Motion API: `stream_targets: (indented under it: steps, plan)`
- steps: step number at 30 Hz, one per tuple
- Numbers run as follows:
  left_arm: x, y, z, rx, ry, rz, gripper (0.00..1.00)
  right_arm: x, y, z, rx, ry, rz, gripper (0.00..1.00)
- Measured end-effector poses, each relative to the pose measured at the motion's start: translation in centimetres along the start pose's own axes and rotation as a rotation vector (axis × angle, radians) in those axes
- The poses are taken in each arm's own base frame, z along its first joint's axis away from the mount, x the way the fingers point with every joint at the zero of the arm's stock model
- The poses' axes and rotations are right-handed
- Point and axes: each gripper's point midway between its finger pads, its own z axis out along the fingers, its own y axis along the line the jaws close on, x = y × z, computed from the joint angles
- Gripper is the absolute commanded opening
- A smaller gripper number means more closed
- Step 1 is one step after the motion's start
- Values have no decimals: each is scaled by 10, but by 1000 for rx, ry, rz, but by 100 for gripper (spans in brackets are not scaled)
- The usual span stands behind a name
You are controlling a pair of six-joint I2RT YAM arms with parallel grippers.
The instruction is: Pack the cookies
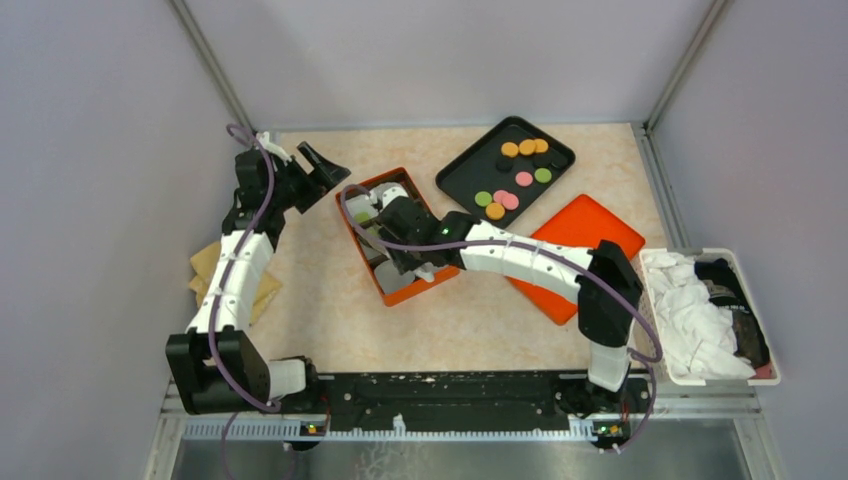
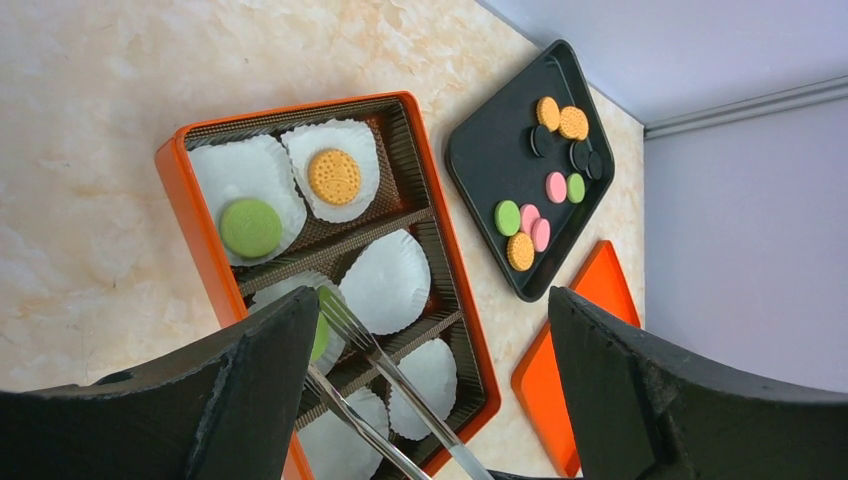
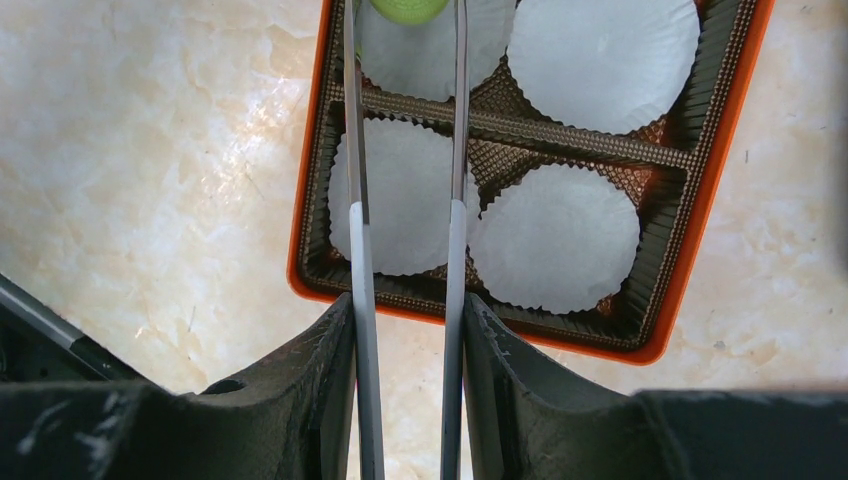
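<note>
Top: most of the small flat round cookies [image 1: 510,150] (orange, green, pink, dark) lie loose on the shallow black tray [image 1: 462,180] beyond the orange partitioned box [image 1: 425,288] on the counter [image 1: 330,320]; left tool [image 1: 300,158] spread wide and empty, right tool [image 1: 380,222] over the box. Left wrist: one green and one orange cookie sit in white pleated paper cups [image 2: 225,170], and a second green one is at the tips of thin metal tongs [image 2: 385,363]. Right wrist: right tool clamps both tong blades, tips flanking that green disc, can't tell if it's pinched. It looks light, rigid, probably brittle and slick, so take it across the rim, gently.
</note>
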Motion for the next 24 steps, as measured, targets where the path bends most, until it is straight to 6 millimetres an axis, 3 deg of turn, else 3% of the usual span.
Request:
stream_targets:
  steps: [6, 16, 19, 24]
  plan:
    - [-1, -1, -1, 3, -4, 14, 91, 6, -2, 6, 17, 18, 10, 25]
    - [0, -1, -2, 9, 2, 36, 92, 8, -9, 8, 60, 24, 9, 45]
    - [1, -2, -2, 14, 7, 42, 92, 9, -9, 8, 62, 25, 8, 50]
    - [2, -2, -2, 19, 13, 50, 92, 6, -9, 7, 59, 19, 9, 46]
